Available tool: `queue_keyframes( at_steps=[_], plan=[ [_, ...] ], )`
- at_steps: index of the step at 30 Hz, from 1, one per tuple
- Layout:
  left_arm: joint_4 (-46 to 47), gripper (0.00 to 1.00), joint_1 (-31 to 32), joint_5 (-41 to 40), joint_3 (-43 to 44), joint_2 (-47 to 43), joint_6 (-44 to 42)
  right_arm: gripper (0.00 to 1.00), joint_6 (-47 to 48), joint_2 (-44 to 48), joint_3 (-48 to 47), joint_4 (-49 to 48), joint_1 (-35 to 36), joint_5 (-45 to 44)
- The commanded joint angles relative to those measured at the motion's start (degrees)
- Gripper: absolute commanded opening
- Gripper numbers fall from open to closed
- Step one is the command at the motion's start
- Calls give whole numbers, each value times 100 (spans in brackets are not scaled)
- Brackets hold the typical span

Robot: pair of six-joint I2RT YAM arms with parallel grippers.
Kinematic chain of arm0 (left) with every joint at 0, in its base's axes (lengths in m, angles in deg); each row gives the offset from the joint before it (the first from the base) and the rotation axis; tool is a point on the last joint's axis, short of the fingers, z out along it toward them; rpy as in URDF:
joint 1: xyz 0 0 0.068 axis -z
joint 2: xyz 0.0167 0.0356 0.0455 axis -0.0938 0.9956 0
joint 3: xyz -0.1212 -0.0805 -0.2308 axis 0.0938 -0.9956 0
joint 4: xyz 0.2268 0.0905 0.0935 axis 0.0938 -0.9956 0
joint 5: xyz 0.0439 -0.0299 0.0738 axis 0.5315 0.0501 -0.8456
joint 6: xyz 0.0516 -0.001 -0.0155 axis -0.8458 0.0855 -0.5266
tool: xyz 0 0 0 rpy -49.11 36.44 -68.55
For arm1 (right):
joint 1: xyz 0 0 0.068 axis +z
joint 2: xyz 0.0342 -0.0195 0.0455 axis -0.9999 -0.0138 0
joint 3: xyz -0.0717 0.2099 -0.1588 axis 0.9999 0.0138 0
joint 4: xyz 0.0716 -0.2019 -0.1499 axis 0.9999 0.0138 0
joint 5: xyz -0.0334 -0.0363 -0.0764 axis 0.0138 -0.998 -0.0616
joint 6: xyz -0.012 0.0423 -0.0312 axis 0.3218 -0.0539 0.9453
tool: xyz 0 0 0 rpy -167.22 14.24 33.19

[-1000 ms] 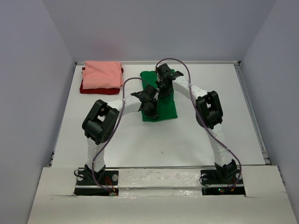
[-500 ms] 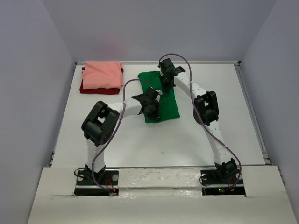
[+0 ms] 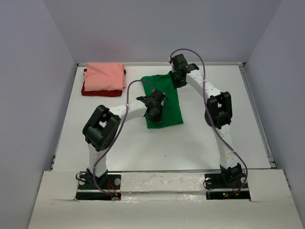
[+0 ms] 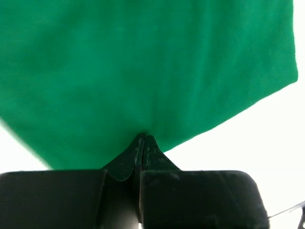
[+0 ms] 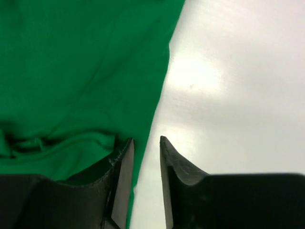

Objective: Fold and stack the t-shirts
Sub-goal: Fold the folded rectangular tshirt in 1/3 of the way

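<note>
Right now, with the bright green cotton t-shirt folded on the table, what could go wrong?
One: only the left gripper pinches the bright green cotton t-shirt, at its near edge; the right gripper stands open at its far corner, so a one-sided pull may undo the fold. Two: sliding it towards the salmon pink t-shirt on the dark red t-shirt may shove that stack askew.

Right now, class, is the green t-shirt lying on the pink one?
No, the green t-shirt lies alone on the table, apart from the pink t-shirt.
</note>
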Motion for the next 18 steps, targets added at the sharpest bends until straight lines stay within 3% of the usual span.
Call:
queue_keyframes(
  at_steps=[1,2,5,10,18],
  plan=[
    [-740,17,16,-1052,698,-672,-88,38,44,979,850,-309,53,32],
    [-810,27,7,-1236,917,-699,-132,40,44,1093,992,-353,53,67],
    [-1065,43,-54,-1334,1243,-629,-220,41,-52,1199,1353,-327,53,268],
    [-1049,53,-379,-1124,1341,-471,-220,41,-88,1331,1898,-520,53,559],
    [-1004,65,-1108,-587,1455,-128,-167,41,-35,1138,1583,-442,53,761]
  ],
)
